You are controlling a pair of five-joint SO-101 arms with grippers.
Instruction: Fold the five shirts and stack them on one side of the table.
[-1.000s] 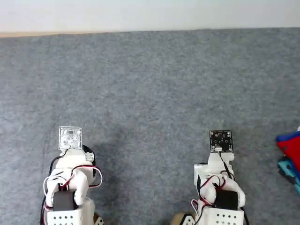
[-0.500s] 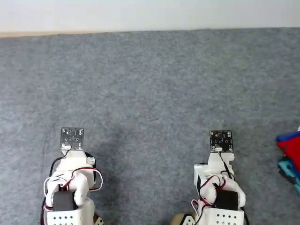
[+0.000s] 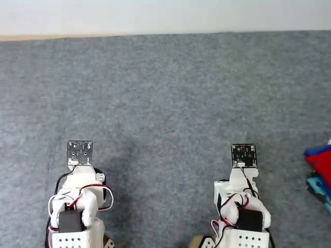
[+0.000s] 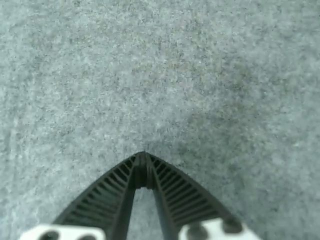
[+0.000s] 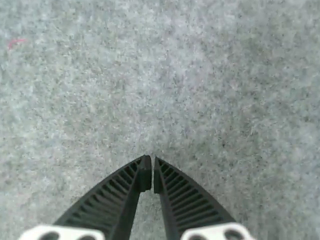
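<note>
Only the left arm (image 3: 77,191) differs from a second ago: its wrist sits slightly nearer its base, and nothing has shifted over the last half second. The right arm (image 3: 240,194) is where it was. Left gripper (image 4: 145,167) is closed, tips touching, empty, over the fuzzy grey felt table cover (image 3: 165,88). Right gripper (image 5: 151,175) is all but closed with a hairline gap between the tips, also empty. The crumpled red, blue and teal cloth shirts (image 3: 320,168) lie well off to the right gripper's outer side, farther still from the left gripper, and run past the frame edge. They look light, limp and prone to bunching, and the felt will likely drag on them. A pinch on a free hem or shoulder edge of the topmost one seems the best hold, since grabbing the middle would lift several layers.
</note>
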